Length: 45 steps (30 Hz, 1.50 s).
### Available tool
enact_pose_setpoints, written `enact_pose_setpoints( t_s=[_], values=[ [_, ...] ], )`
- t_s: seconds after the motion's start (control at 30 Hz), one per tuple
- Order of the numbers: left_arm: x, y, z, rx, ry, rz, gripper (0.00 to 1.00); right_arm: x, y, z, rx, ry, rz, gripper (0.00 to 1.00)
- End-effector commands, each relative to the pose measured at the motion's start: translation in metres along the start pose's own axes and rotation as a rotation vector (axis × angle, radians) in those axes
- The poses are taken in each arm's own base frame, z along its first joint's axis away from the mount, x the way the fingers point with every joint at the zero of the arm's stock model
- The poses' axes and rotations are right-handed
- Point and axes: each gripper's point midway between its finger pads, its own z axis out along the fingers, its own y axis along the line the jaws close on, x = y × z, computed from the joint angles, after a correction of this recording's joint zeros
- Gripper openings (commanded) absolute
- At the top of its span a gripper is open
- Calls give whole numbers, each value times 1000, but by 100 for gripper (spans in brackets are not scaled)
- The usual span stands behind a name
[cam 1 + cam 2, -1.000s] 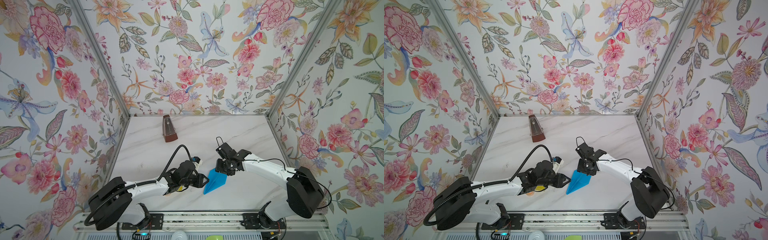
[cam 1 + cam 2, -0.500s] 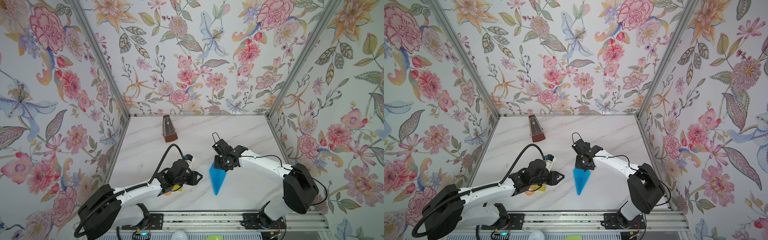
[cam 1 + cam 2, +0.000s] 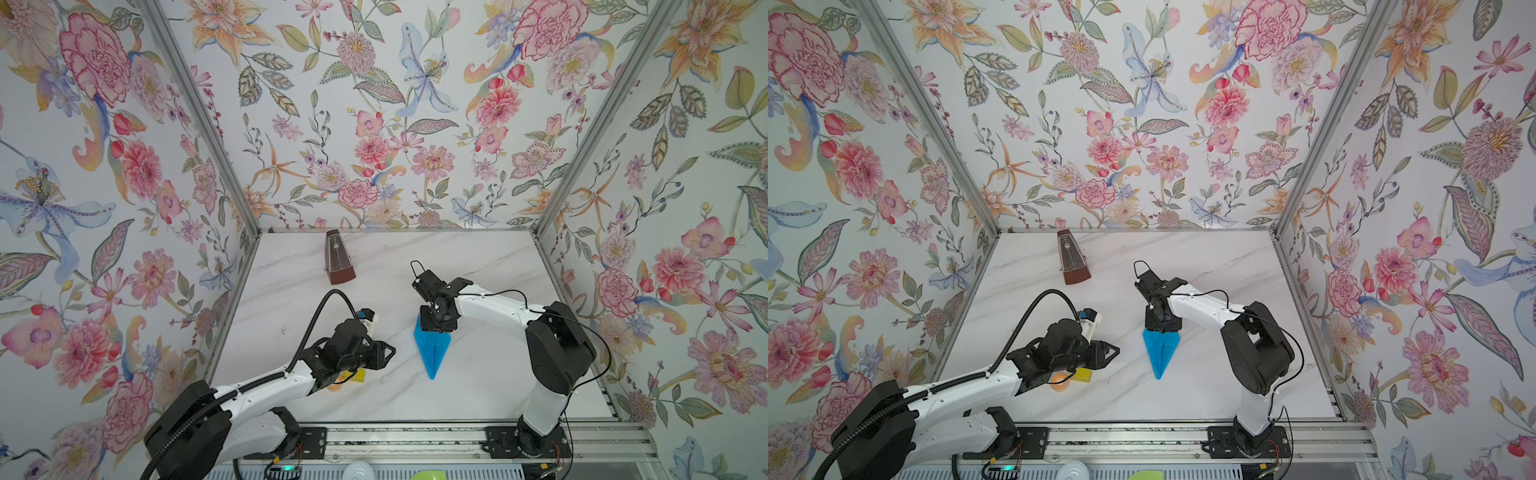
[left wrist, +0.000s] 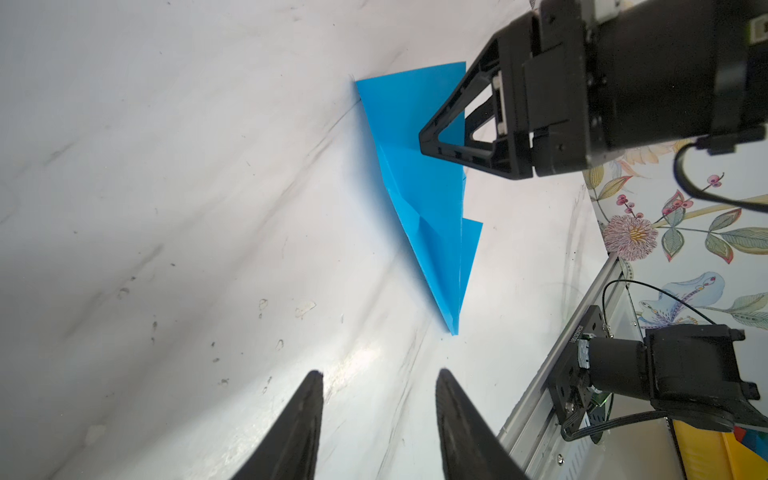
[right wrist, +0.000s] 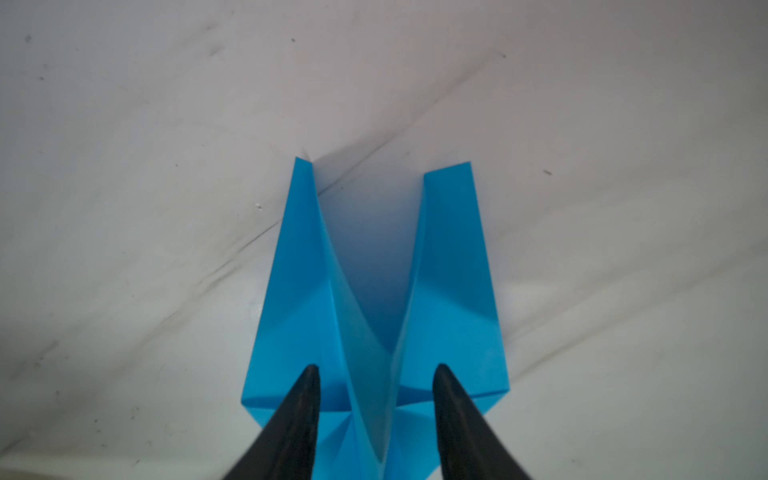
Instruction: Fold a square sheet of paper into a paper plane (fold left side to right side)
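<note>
1. Right gripper (image 5: 376, 368): jaws parted, straddling the centre ridge of the paper plane (image 3: 432, 349); probably not touching it.
2. Left gripper (image 4: 378, 372): jaws parted, empty, apart from plane.
3. Paper plane: mid-table (image 3: 478, 386), nose toward arm bases.

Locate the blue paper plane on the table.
In both top views the paper plane lies slightly right of centre, nose toward the near edge, its wide tail under the right claw.

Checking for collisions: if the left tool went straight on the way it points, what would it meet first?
Probably the bare tabletop, beside the paper plane; nothing lies between it and the left tool. Depth is unclear.
</note>
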Motion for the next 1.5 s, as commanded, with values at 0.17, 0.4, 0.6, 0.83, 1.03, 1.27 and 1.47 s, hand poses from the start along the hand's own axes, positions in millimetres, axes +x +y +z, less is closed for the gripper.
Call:
enact_pose_setpoints(
  t_s=[0.17, 0.4, 0.6, 0.83, 1.03, 1.27, 1.47],
  values=[
    [3, 6, 0, -7, 3, 3, 47, 2, 0, 23, 26, 24, 32, 60],
    [2, 7, -2, -10, 1, 0, 47, -5, -3, 42, 50, 22, 46, 62],
    [-2, 17, -10, -41, -8, -16, 48, -33, -5, 51, 81, -17, 47, 62],
    [-8, 34, -25, -110, -52, -21, 50, -91, -2, 66, 67, -65, 68, 61],
    [-17, 60, -39, -220, -69, -6, 53, -151, -2, 82, 32, -118, 113, 61],
    [-43, 86, -59, -333, -133, 20, 58, -202, -1, 94, 24, -197, 131, 61],
    [-65, 113, -79, -472, -208, 15, 68, -231, -3, 68, 6, -251, 149, 61]
  ],
)
